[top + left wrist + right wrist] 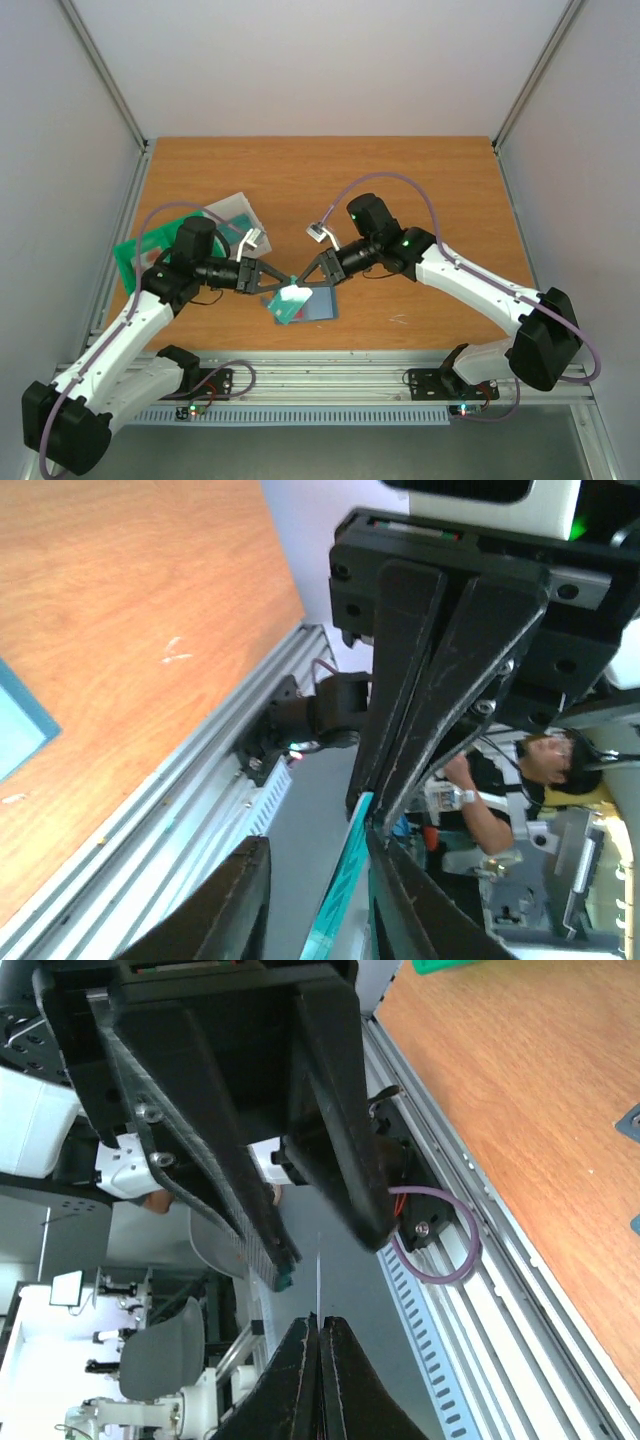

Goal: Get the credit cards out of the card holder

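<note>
One teal card (290, 300) held in the air nearly level, high above the card holder (320, 306), at about 6 o'clock from the centre of the table (400, 180); pinched at one rim by the right gripper (320, 1325), reaching in from 2 o'clock, fingers pressed flat together with only the thin card edge showing between them. Flanked from 9 o'clock by the left gripper (318, 845), fingers parted, a clear gap on one side of the card, so no clamp there; contact with the other finger impossible to tell.

Judged light, thin and stiff with a little spring; smooth faces likely to slide between hard fingers; little risk of breakage, more of pivoting or dropping. Best taken across the two flat faces, close to a short edge, with enough overlap to resist twisting; not by the thin edges.

Card holder slate-blue, flat on the wood; probably soft and light enough to drag along with a tight card; worth pinning at its free end.

Green tray (135, 258) and clear tray (235, 212) near 9 to 10 o'clock, close to the left gripper.
</note>
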